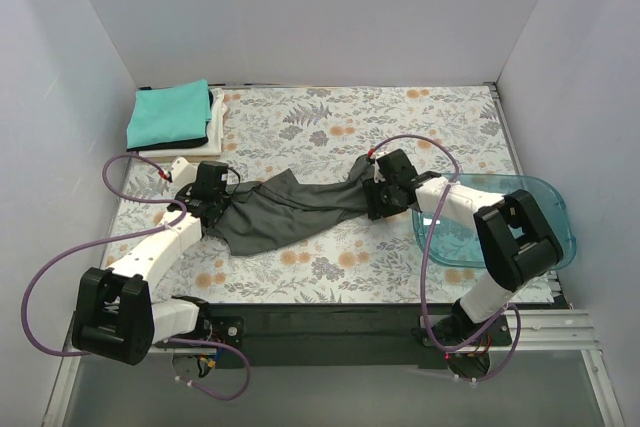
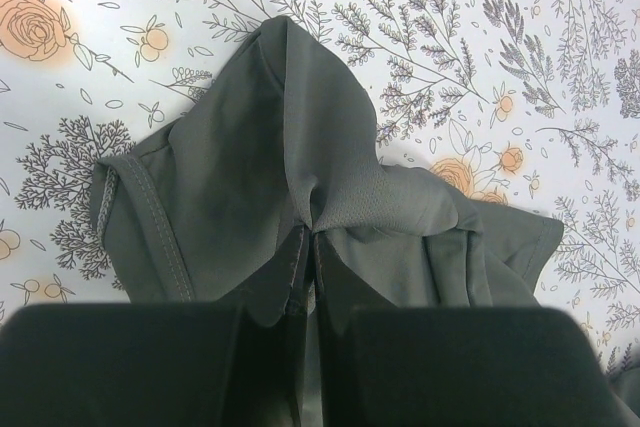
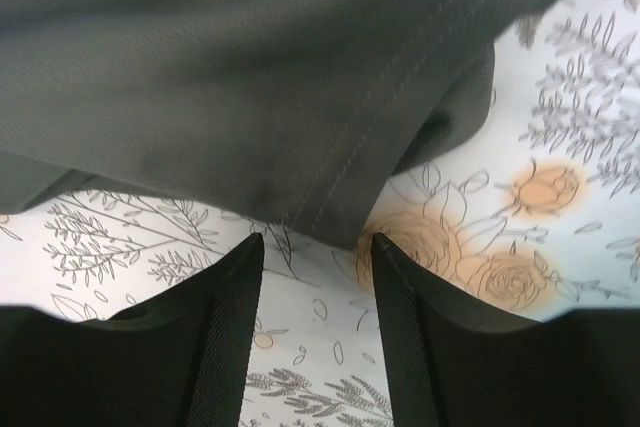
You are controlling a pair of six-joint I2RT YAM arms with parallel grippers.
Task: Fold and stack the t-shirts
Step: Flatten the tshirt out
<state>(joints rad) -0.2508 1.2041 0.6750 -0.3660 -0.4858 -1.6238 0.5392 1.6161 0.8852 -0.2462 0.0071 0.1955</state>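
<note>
Charcoal t-shirt (image 1: 290,212): matt fine-weave cloth, stitched hem, creased. Teal t-shirt (image 1: 170,115), upper left: smooth matt cloth. Tub (image 1: 548,197), right: translucent glossy plastic. Table cover (image 1: 300,127): matt floral print. Right gripper (image 3: 315,242): matt black, ribbed inner faces.

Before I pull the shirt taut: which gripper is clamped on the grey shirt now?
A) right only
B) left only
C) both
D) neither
B: in its wrist view the left gripper is shut on a fold of the grey shirt, while the right gripper has its fingers apart with bare tablecloth between them, the hem just past their tips.
</note>
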